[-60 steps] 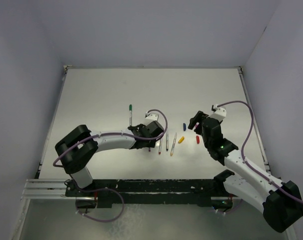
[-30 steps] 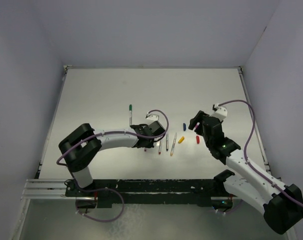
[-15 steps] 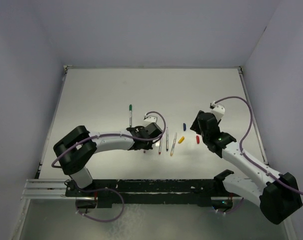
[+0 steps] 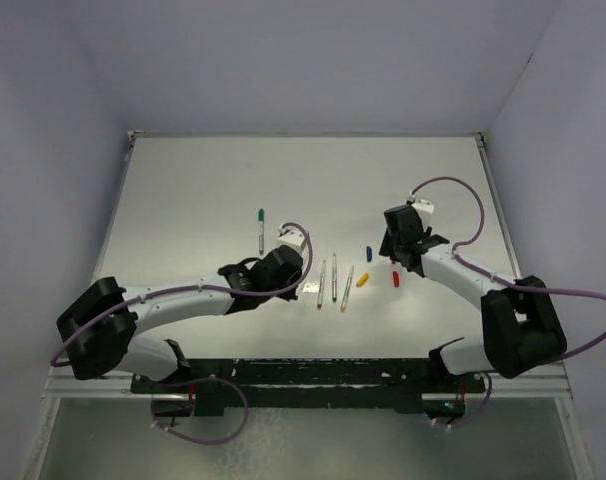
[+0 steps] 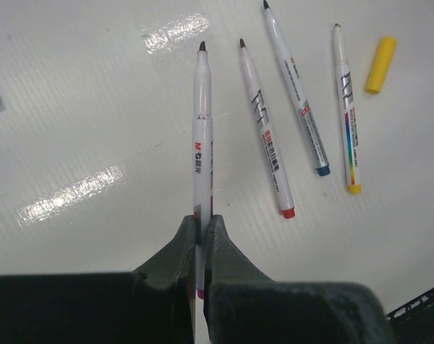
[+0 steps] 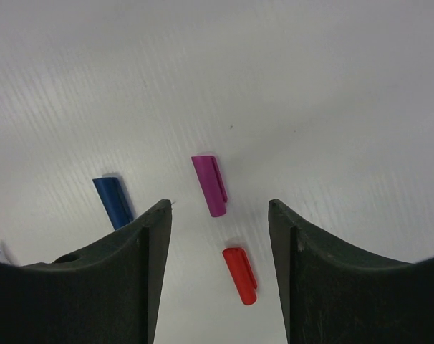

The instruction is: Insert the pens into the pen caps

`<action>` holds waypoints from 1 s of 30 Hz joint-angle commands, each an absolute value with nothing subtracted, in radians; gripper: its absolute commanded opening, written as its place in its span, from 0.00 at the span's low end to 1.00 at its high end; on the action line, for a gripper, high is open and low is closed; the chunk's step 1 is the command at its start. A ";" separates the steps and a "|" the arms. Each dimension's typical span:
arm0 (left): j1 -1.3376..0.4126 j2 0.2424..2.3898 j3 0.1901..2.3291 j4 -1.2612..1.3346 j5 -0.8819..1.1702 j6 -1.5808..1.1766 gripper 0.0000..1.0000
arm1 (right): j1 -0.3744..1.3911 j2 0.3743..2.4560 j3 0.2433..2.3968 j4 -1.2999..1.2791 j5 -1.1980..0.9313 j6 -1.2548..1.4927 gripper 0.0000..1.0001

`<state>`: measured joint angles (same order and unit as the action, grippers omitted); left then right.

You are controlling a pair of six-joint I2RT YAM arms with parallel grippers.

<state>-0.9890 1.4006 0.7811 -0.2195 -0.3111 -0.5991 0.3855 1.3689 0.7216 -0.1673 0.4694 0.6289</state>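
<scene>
My left gripper (image 5: 201, 218) is shut on a pen (image 5: 202, 129) with a magenta rear end, its dark tip pointing away above the table; it also shows in the top view (image 4: 288, 274). Three more pens lie in a row: red-ended (image 5: 266, 136), blue-ended (image 5: 296, 93), yellow-ended (image 5: 344, 115). A yellow cap (image 5: 380, 55) lies past them. My right gripper (image 6: 219, 208) is open above the table, in the top view (image 4: 395, 248) too. The magenta cap (image 6: 210, 185) and red cap (image 6: 240, 275) lie between its fingers, the blue cap (image 6: 113, 202) just outside the left finger.
A fifth pen with a green far end (image 4: 261, 227) lies apart to the far left of my left gripper. The white table (image 4: 203, 190) is walled at the back and both sides. A black rail (image 4: 283, 372) runs along the near edge.
My left gripper has lifted one pen from the row and drawn back left with it. My right gripper has turned and come down and now hangs over the magenta and red caps.
</scene>
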 commanded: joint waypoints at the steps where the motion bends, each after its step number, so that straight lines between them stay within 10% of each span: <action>1: -0.991 1.344 0.725 -0.093 -0.246 -0.551 0.00 | 0.364 1.410 0.793 -0.147 0.413 0.558 0.57; 30: -0.991 1.331 0.689 -0.018 -0.199 -0.552 0.00 | 0.296 1.641 0.862 -0.192 0.244 0.573 0.32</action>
